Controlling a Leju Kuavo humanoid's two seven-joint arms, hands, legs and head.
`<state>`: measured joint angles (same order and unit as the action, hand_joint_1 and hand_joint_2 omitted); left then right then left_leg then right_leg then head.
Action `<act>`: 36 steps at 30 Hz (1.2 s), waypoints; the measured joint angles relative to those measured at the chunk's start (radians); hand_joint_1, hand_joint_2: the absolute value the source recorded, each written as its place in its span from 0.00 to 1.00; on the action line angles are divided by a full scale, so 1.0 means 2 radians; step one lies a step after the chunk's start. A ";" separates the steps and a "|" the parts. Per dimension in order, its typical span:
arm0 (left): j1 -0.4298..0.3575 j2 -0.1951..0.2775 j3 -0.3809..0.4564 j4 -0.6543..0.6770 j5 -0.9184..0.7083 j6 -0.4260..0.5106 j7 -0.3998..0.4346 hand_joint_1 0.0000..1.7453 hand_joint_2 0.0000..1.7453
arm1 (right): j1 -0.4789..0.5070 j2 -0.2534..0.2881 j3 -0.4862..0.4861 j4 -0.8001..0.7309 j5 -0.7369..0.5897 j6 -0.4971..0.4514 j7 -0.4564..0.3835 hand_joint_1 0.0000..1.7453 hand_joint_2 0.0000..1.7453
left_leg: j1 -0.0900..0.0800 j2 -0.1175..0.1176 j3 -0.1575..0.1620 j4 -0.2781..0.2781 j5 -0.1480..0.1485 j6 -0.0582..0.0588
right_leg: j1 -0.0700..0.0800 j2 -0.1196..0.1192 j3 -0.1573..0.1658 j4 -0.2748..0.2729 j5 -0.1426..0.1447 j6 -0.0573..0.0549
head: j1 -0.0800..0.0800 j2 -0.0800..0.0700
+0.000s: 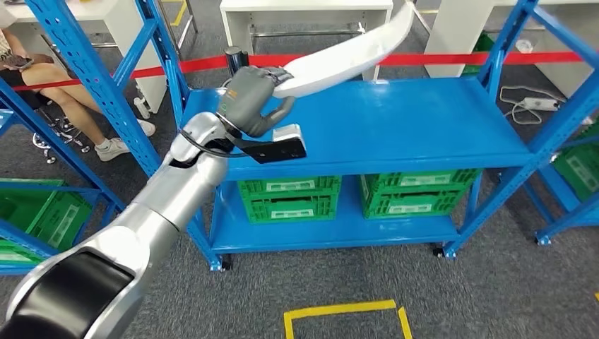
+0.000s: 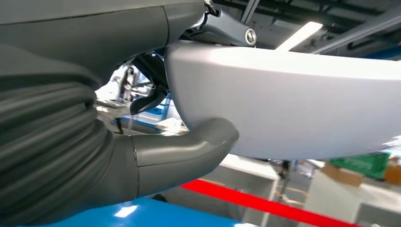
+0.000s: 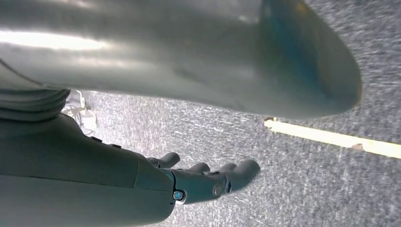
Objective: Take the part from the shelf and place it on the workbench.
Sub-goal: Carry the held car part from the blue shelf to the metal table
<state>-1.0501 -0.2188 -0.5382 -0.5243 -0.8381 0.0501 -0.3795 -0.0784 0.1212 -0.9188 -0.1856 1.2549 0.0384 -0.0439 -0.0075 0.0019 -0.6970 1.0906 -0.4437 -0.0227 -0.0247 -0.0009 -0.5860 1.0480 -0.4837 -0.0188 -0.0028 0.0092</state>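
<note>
Your left hand (image 1: 248,99) grips the near end of the white part (image 1: 346,53), thumb (image 2: 189,149) curled under it and the other fingers over the top, so start from that grasp. From the hand the part runs away and to your right, its long axis slanting upward, and its far tip stands high above the back edge of the blue shelf (image 1: 424,141). The whole part is lifted clear of the shelf's top deck, held at one end only, so you should expect the free end to swing as the arm turns. Your right hand (image 3: 208,182) hangs low over the carpet, well away from the shelf, fingers loosely extended and holding nothing. The left arm is the one carrying, and the workbench is not identifiable from here.
</note>
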 joint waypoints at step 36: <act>0.006 0.030 0.006 0.013 0.006 0.010 -0.021 1.00 1.00 | -0.006 0.002 0.001 0.000 0.003 0.001 -0.001 0.00 0.00 | 0.008 -0.001 -0.009 0.111 -0.056 -0.012 | 0.003 -0.004 -0.035 -0.007 0.032 -0.004 | -0.004 0.000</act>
<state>-1.0374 -0.1595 -0.5268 -0.4976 -0.8263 0.0698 -0.4206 -0.0906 0.1259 -0.9163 -0.1854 1.2610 0.0412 -0.0451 0.0077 -0.0002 -0.7157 1.3126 -0.5555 -0.0461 -0.0180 -0.0080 -0.6561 1.0338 -0.4201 -0.0262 -0.0101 0.0092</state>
